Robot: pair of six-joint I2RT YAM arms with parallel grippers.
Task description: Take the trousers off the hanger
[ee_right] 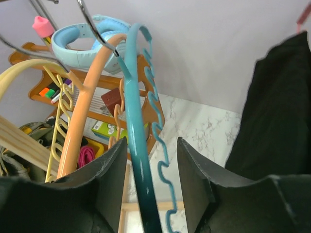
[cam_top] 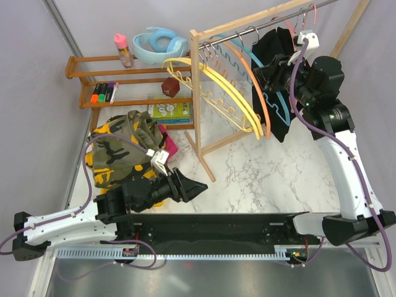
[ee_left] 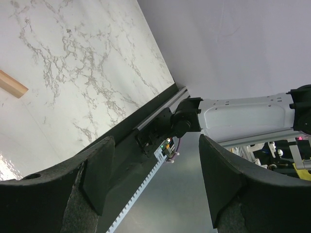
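Marble counter (cam_top: 278, 173) carries a pile of removed trousers (cam_top: 124, 145) (camouflage uppermost); black trousers (cam_top: 272, 43) hang on the rail (cam_top: 247, 31), not yet removed. Right gripper (ee_right: 151, 145) straddles the teal hanger (ee_right: 141, 160), jaws apart; left gripper (ee_left: 153, 160) stands released, empty.

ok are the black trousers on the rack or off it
On: the black trousers hang down from the rail, beside the teal hanger. Which hanger carries them, cannot tell.

white marble table (cam_top: 272, 179) carries heaped trousers (cam_top: 120, 145), a wooden rack (cam_top: 207, 162) and a shelf (cam_top: 133, 81).
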